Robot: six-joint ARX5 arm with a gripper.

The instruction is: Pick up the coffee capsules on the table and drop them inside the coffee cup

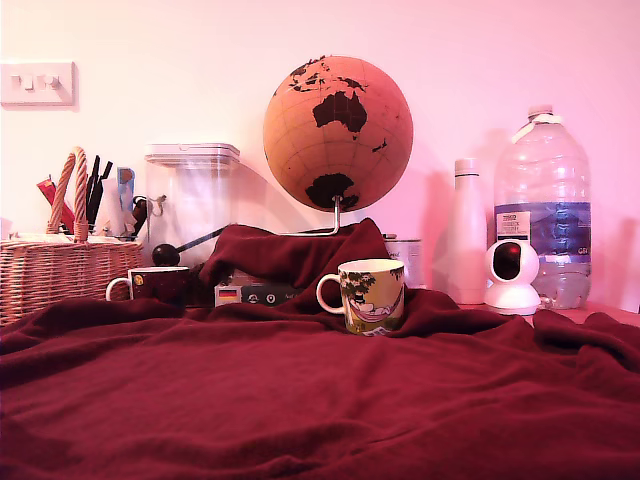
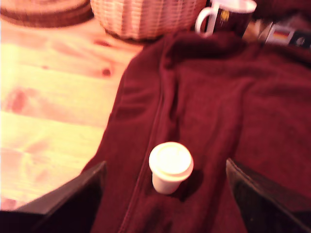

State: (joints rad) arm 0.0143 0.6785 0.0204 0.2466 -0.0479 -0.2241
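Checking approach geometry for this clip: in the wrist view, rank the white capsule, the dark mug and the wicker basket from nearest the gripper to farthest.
1. White capsule: standing on the red cloth, between the gripper's open fingers.
2 and 3. Dark mug and wicker basket: both far off at the cloth's far edge, too close to call.

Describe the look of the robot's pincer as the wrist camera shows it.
Only the two fingers of the pincer show: dark, near-black, wedge-shaped blades with plain flat faces, one at each side of the wrist view. No cables or markings are visible. The arm is absent from the exterior view.
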